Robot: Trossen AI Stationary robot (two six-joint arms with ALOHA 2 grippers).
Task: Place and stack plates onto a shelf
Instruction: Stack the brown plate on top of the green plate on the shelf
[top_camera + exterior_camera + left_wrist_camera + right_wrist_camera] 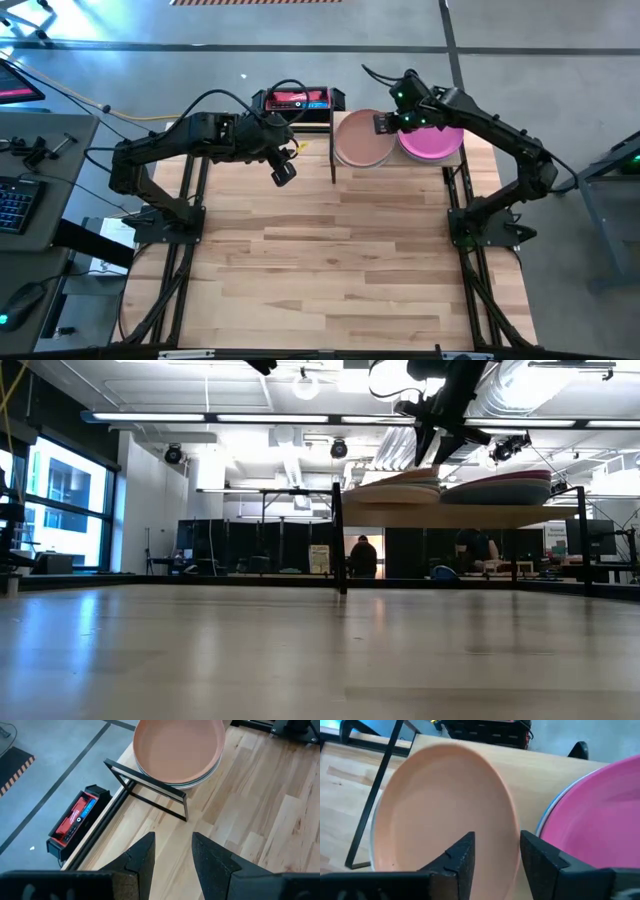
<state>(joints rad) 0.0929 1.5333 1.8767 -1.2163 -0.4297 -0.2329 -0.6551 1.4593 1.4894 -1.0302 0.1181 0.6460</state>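
From above, the shelf (400,160) stands at the far edge of the bench (330,260), toward its right corner, carrying two stacks side by side: one topped by a peach plate (360,140), the other by a magenta plate (433,142). The right gripper (386,122) hovers over the far part of the shelf, between the two stacks and just over the peach plate's rim. The left gripper (283,171) hangs over the bench near the shelf's left end, apart from the plates. From table height, both stacks rest on the shelf board (470,515), with the right arm (445,405) coming down above the left stack (395,490). The left wrist camera shows the left gripper (173,855) with fingers spread and nothing between them, the peach plate (177,747) lying ahead past a black shelf post (150,800). The right wrist camera shows the right gripper (496,857) spread as well, empty, the peach plate (445,805) directly beyond its fingers and the magenta plate (600,820) beside it.
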